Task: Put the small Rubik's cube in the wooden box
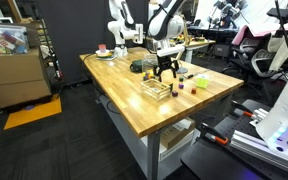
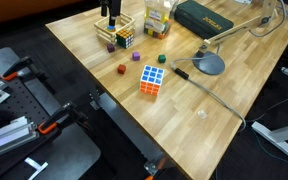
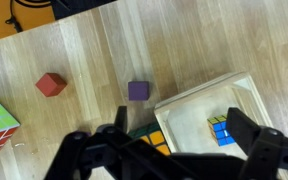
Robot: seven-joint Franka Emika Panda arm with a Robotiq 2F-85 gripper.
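Under the gripper (image 3: 176, 115), spread wide and empty, we saw the small Rubik's cube (image 3: 219, 130) already inside the wooden box (image 3: 202, 103); only retreat looked left.

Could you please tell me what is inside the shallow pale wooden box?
A small blue-and-yellow Rubik's cube lies inside the pale wooden box; the open gripper hides the box's near part.

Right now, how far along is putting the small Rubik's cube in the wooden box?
Looks done: a small Rubik's cube lies inside the wooden box. In hand: nothing, the claw hangs open above the box, gripping nothing. Left: likely only backing the claw away. The large Rubik's cube sits out on the table, apart from the box.
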